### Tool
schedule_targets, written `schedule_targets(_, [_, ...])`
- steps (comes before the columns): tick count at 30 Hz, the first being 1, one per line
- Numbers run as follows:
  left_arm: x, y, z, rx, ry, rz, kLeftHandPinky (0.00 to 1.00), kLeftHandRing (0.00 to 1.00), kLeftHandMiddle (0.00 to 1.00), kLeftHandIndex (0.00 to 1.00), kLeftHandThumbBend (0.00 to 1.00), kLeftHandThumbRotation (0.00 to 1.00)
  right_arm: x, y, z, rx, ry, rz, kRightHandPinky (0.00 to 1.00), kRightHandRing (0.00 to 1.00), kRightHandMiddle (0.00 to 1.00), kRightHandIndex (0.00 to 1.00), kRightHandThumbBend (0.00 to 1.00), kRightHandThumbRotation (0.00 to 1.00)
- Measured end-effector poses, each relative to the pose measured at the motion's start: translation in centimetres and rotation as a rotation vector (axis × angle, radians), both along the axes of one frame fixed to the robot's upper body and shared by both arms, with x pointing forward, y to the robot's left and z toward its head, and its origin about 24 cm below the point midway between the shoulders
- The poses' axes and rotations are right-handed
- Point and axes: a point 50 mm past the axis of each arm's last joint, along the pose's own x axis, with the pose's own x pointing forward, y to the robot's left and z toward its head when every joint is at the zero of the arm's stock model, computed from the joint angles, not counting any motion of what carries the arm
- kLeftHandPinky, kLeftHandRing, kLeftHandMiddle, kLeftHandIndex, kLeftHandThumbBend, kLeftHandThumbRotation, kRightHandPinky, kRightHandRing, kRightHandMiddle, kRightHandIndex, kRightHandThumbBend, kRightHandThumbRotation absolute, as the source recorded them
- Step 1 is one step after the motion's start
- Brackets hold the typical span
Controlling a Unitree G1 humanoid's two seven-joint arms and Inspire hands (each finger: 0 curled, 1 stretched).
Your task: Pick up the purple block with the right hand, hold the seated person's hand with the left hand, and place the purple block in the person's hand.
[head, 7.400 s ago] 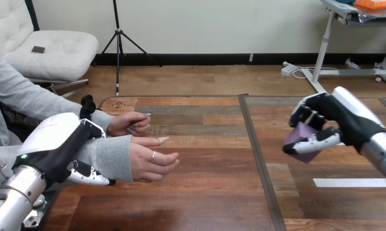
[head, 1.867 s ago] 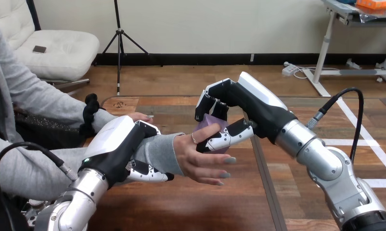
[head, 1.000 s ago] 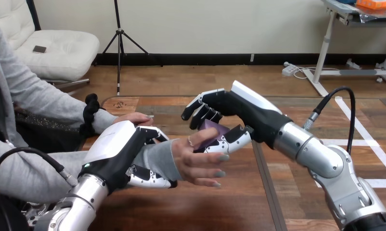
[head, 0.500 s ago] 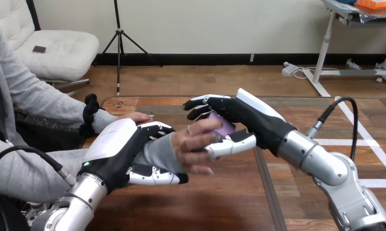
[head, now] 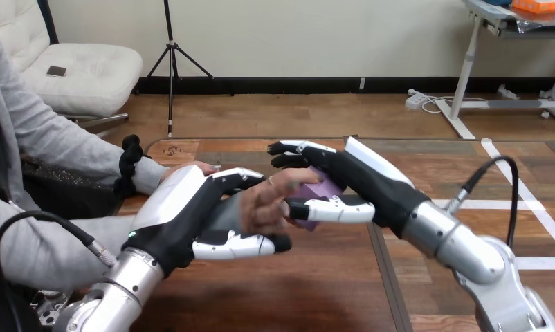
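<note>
Right hand (head: 361, 183) spread: fingers stretched nearly straight over the top, thumb straight along the underside, nothing curled tight. Purple block (head: 322, 188) sits in the gap between them, close to my palm. The person's hand (head: 268, 204) comes in from my fingertip side, its fingers bent round the block's outer face. Both of us touch it; I cannot tell whether my thumb bears its weight.

Block: small, flat-faced, crisp-edged, matt purple, no sheen. Judged light and rigid, perhaps foam or painted wood; unlikely to crush or mark. The flat faces give good purchase, but pinched at a corner it could pivot out. Best taken on two opposite faces, much as it lies now.

Left hand (head: 185, 207) wrapped on the person's wrist, fingers curved over its top, thumb beneath, its tip near my right thumb's tip.

Wooden table (head: 302, 290) below both hands, plank-grained and hard. A dropped block would likely bounce or tumble away.
</note>
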Motion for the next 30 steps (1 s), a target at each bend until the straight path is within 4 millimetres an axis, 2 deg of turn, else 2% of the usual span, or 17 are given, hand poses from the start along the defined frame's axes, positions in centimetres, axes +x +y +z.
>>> schedule_targets(6, [-0.3,-0.4,0.0,-0.117,-0.022,-0.042,0.56,0.68,0.72,0.71,0.91,0.98,-0.8,-0.6,-0.9,0.034,0.017,-0.022,0.80,0.88,0.88,0.89,1.00,0.99])
schedule_targets(9, [-0.4,-0.3,-0.2,-0.170,-0.023,-0.048,0.56,0.68,0.72,0.70,0.92,0.99,-1.3,-1.0,-1.4,0.057,0.029,-0.035,0.82,0.89,0.89,0.90,1.00,1.00])
schedule_targets(15, [-1.1,-0.1,-0.8,-0.261,-0.009,-0.037,0.61,0.72,0.75,0.72,0.97,1.00,-2.7,-1.8,-2.7,0.114,0.077,-0.066,0.87,0.91,0.91,0.93,1.00,1.00])
schedule_targets(30, [-4.3,0.4,-3.2,-0.420,0.042,0.037,0.71,0.78,0.79,0.75,0.85,1.00,-6.8,-4.0,-5.8,0.266,0.204,-0.151,0.91,0.94,0.94,0.95,1.00,1.00])
